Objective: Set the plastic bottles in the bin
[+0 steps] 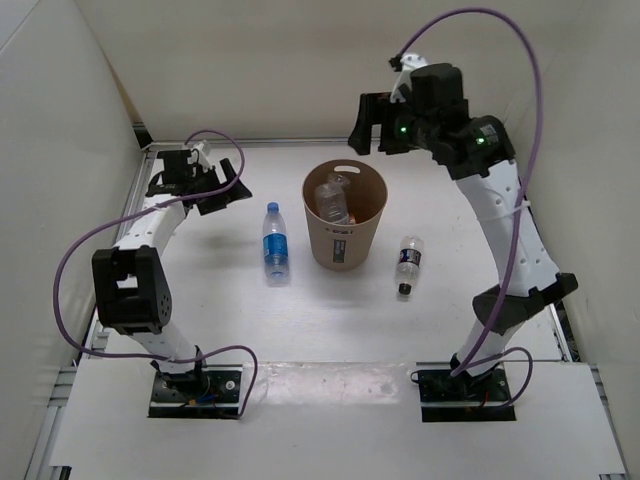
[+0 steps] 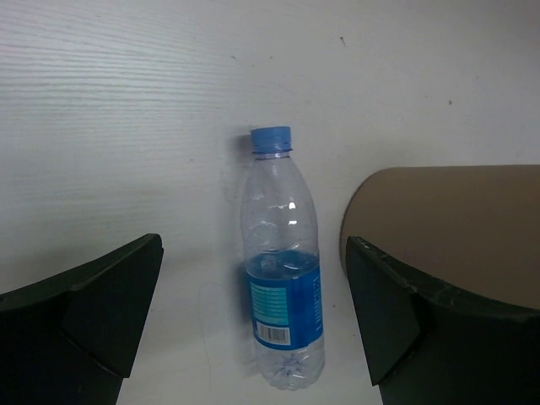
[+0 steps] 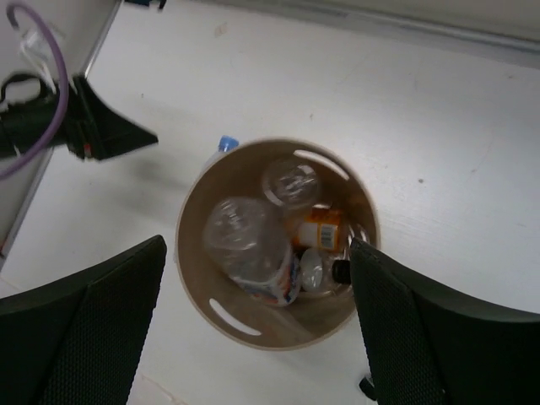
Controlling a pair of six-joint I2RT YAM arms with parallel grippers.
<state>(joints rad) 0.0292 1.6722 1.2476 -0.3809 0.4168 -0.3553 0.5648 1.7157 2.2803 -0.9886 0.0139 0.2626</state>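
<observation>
The tan bin (image 1: 345,235) stands mid-table with at least three plastic bottles inside (image 3: 253,245), one with a white/orange label. A blue-label bottle (image 1: 275,243) lies on its side just left of the bin; it is also in the left wrist view (image 2: 283,270). A dark-label bottle (image 1: 407,264) lies right of the bin, cap toward me. My left gripper (image 1: 195,188) is open and empty, up and to the left of the blue-label bottle. My right gripper (image 1: 372,128) is open and empty, high above the bin's far rim (image 3: 253,327).
White walls close in the table on the left, back and right. A metal rail (image 1: 135,190) runs along the left edge. Purple cables (image 1: 70,260) loop off both arms. My left gripper (image 3: 101,131) shows in the right wrist view beside the bin.
</observation>
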